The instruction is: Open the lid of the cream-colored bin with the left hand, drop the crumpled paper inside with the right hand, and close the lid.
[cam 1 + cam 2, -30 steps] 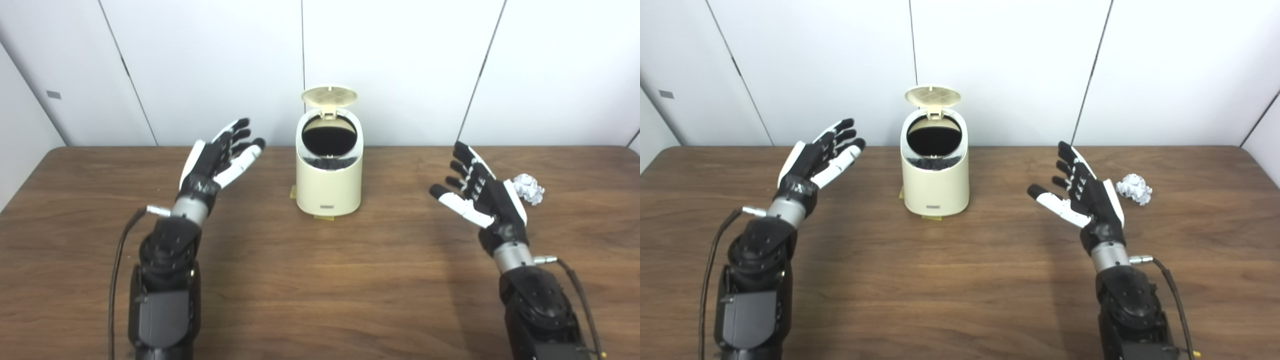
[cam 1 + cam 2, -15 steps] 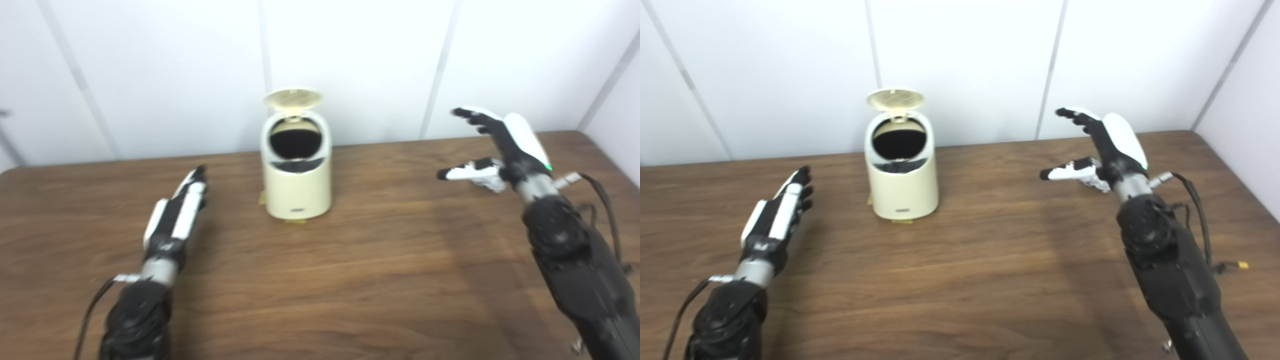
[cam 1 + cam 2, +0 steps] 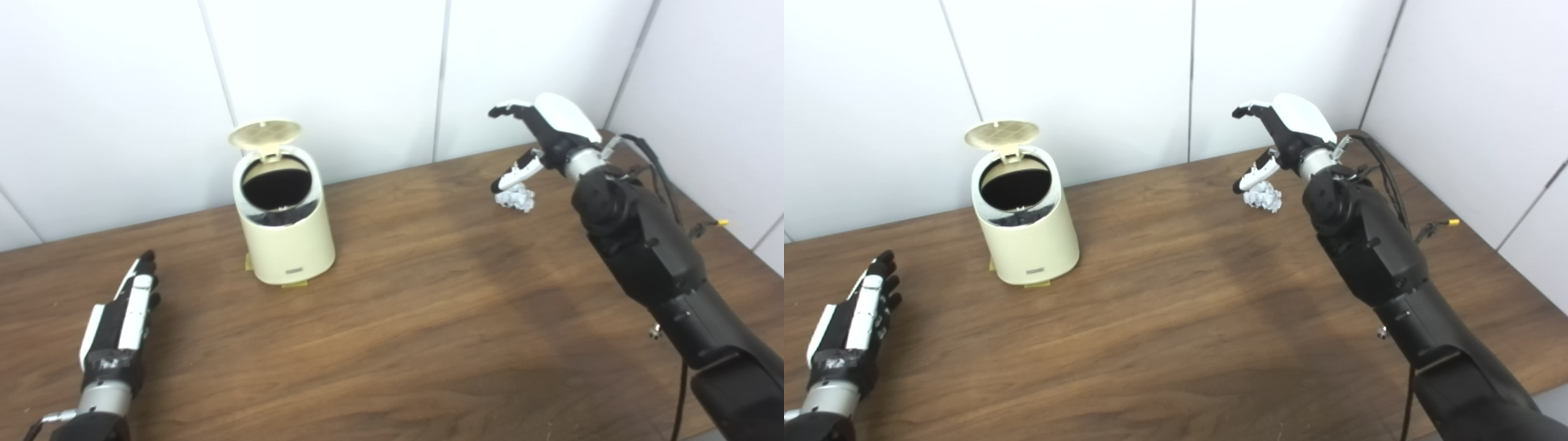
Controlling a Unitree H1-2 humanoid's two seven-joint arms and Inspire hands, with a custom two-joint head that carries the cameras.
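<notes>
Hovering partly open, right robot hand (image 3: 545, 131) just above crumpled paper (image 3: 516, 198).

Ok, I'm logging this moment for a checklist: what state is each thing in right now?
Bin: upright on the table, mouth uncovered.
Lid: flipped up, open.
Paper: crumpled, lying on the table, not held.
Right hand: partly open, fingers together, poised over the paper.
Left hand: open, low by the table, holding nothing.

A dark wooden table (image 3: 398, 318) carries two things, well apart — a cream-colored bin (image 3: 285, 229) toward the back left, lid (image 3: 264, 132) standing open. A crumpled paper (image 3: 516, 198) lies near the back right.
</notes>
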